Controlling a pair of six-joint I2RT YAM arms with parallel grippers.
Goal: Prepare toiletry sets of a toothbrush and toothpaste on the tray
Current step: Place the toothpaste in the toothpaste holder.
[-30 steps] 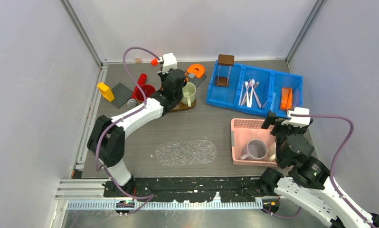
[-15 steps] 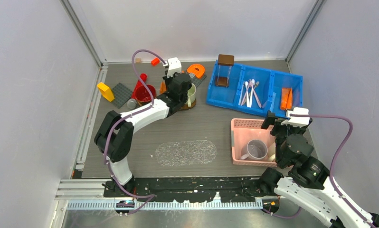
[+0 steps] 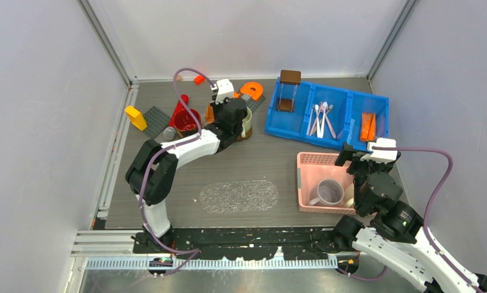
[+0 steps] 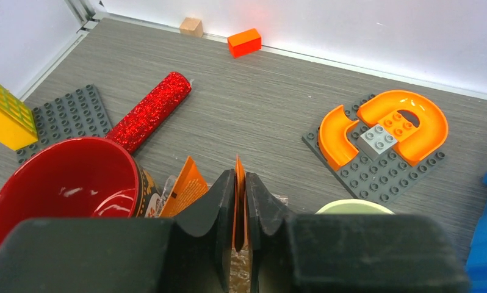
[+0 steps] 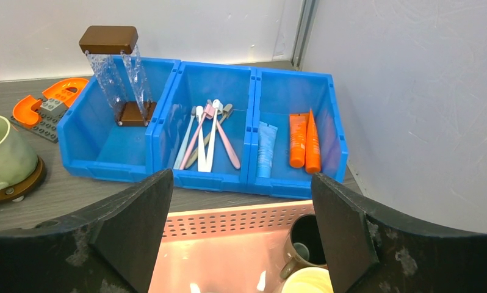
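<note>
Toothbrushes [image 5: 207,137] lay in the bin's [image 5: 213,179] middle compartment, toothpaste tubes [image 5: 305,140] in the right one; the tray [image 3: 317,157] sat before it, holding a mug [image 3: 329,192].

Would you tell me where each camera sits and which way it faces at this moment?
Top external: above and behind the robot, looking down on the table; both arms show.
Left wrist: on the left gripper, which pinches a thin orange piece, facing the back wall past the red cup.
Right wrist: over the pink tray, facing the blue bins; the right gripper stands open.
Shared: both wrist views catch the orange C-shaped block and pale green mug.
</note>
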